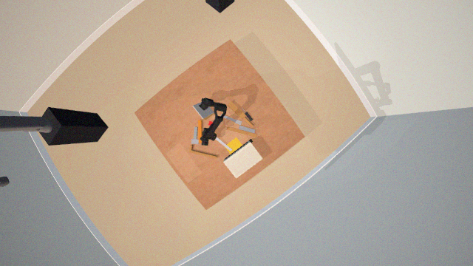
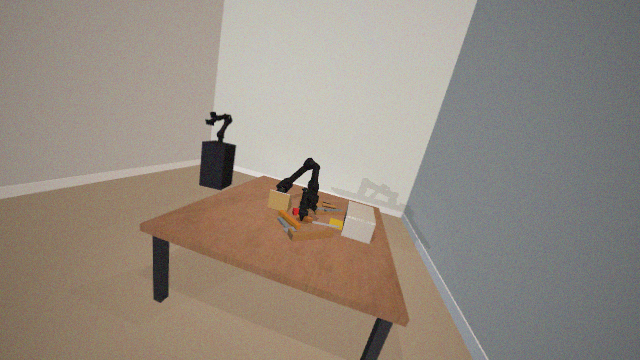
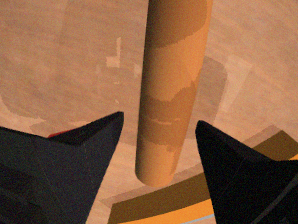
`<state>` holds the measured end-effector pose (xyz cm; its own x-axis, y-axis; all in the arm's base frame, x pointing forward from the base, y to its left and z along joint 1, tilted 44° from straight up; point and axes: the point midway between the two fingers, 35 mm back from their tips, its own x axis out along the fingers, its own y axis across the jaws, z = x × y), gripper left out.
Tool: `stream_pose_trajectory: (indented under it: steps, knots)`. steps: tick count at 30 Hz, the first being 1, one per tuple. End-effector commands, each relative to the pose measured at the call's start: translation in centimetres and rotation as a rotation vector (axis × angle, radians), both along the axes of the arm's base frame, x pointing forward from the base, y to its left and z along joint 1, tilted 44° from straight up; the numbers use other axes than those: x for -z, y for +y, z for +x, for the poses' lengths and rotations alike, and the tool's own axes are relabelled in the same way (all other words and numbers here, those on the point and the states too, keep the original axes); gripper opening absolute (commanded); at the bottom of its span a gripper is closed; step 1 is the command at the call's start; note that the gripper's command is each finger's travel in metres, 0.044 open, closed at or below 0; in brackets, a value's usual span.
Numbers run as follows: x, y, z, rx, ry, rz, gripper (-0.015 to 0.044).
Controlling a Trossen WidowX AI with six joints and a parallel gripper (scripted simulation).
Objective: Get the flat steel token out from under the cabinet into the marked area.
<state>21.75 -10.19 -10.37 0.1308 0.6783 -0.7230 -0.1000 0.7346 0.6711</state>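
Note:
The white cabinet [image 1: 242, 159] [image 2: 361, 225] stands on the table. A yellow marked area [image 1: 235, 143] [image 2: 336, 223] lies in front of it. The steel token cannot be made out. A tool with a pale rod [image 1: 224, 144] [image 2: 324, 224] lies with its rod reaching over the yellow area toward the cabinet. Its round orange-brown wooden handle [image 3: 172, 75] passes between my fingers. My gripper [image 1: 208, 140] [image 2: 302, 218] [image 3: 160, 121] is open around the handle, with a gap on both sides, low over the table.
A red block [image 1: 211, 123] [image 2: 296, 211] lies close to the arm. An orange bar [image 1: 199, 130] [image 2: 289, 219], grey pieces [image 1: 195, 135] and a brown angled strip [image 1: 205, 152] [image 2: 312, 235] lie beside the gripper. Several sticks and a grey-tipped tool [image 1: 247, 129] lie on the arm's other side.

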Motion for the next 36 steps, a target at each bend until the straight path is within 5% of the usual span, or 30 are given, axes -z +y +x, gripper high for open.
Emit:
stream_pose_trajectory:
  steps: [1, 3, 8, 16, 19, 36]
  knots:
    - [0.1, 0.1, -0.1, 0.002, 0.001, 0.000, 0.0270]
    - [0.3, 0.2, -0.1, 0.003, 0.002, 0.000, 0.0270]
    - [0.1, 0.1, 0.0, -0.001, -0.002, -0.002, 0.0139]
    - [0.1, 0.1, 0.0, -0.001, -0.002, -0.002, 0.0085]
    - [0.1, 0.1, 0.0, -0.001, -0.002, -0.002, 0.0006]
    - [-0.2, 0.0, 2.0, 0.000, -0.002, -0.001, 0.0000]
